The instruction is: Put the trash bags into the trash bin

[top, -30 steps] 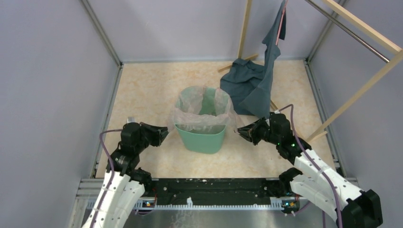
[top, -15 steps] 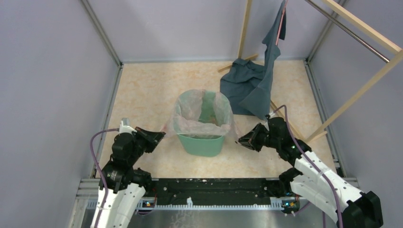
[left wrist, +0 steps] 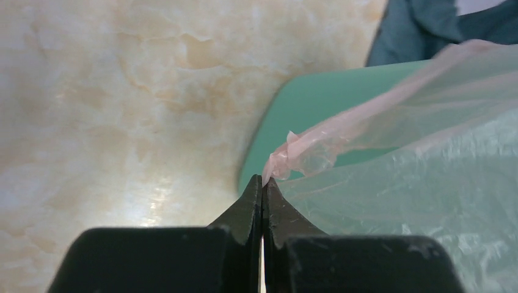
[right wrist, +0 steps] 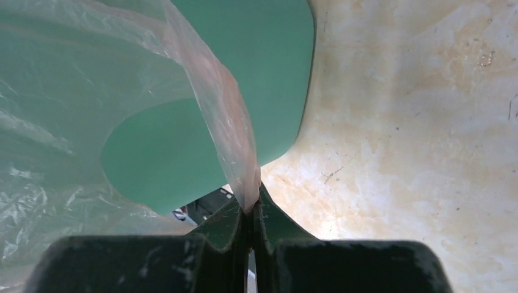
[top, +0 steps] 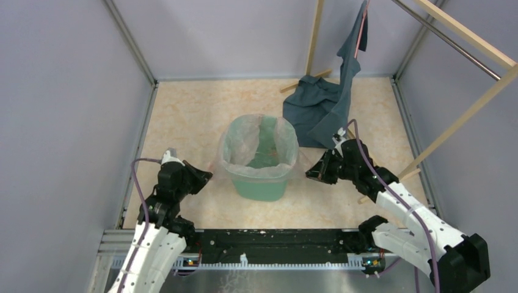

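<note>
The mint-green trash bin [top: 261, 185] stands upright mid-table. A thin pale-pink trash bag [top: 259, 144] lines it, its film stretched over the rim and down the outer walls. My left gripper [top: 207, 177] sits just left of the bin, shut on a bunched corner of the trash bag [left wrist: 293, 152]. On the bin's right side my right gripper [top: 310, 174] is shut on the bag's other edge [right wrist: 227, 128]. The left wrist view has the bin's wall [left wrist: 305, 110] behind the film, and the right wrist view shows the bin's wall [right wrist: 256, 73] close up.
A dark blue-grey cloth garment [top: 324, 107] hangs from a wooden rack [top: 464, 91] at the back right, its lower part lying on the table behind the bin. Grey walls enclose the marbled tabletop [top: 183, 116]. A black rail [top: 275, 241] runs along the near edge.
The bag's mouth has been drawn further down over the rim, so the film sits tighter around the bin. Both grippers shifted slightly beside the bin, still gripping the film.
</note>
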### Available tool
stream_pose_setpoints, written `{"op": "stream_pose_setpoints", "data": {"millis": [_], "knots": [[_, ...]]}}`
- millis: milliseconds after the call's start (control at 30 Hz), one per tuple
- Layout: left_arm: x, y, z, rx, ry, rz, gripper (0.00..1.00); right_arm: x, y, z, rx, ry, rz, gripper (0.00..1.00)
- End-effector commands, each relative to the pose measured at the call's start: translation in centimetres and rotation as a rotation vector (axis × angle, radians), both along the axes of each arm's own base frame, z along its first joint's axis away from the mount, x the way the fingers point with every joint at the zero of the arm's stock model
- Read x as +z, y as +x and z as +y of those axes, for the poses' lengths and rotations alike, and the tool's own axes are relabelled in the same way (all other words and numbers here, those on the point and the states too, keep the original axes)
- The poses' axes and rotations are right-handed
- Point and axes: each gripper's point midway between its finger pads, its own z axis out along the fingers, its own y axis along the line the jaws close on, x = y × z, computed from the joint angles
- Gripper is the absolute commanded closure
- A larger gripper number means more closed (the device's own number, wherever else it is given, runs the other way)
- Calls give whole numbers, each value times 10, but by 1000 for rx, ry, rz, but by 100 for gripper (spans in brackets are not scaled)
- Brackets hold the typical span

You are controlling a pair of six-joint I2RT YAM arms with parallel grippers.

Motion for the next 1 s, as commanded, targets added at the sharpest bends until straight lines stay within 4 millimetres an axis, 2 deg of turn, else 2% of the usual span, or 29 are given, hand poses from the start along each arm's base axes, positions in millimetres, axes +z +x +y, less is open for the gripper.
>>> {"op": "stream_pose_setpoints", "data": {"millis": [0, 133, 267, 367, 467, 633, 800, 900, 967], "knots": [[-16, 16, 11, 18, 94, -6, 100, 16, -2, 13, 139, -12, -91, 100], [-15, 20, 1, -37, 85, 3, 100, 0, -2, 5, 109, -60, -73, 100], [-6, 21, -12, -116, 60, -10, 100, -33, 15, -5, 44, -146, -90, 100], [-20, 20, -20, -159, 48, 17, 100, -66, 29, -7, 41, -227, -62, 100], [-44, 15, -30, -202, 9, 89, 100, -82, 33, 2, 80, -229, -26, 100], [-87, 8, -42, -241, -60, 185, 100, -82, 26, 28, 145, -168, -33, 100], [-107, 3, -46, -235, -91, 244, 100, -76, 26, 52, 190, -148, -42, 100], [-115, 0, -49, -242, -84, 278, 100, -85, 29, 52, 175, -149, -37, 100], [-121, -4, -52, -247, -83, 310, 100, -102, 30, 48, 160, -179, -21, 100]]}}
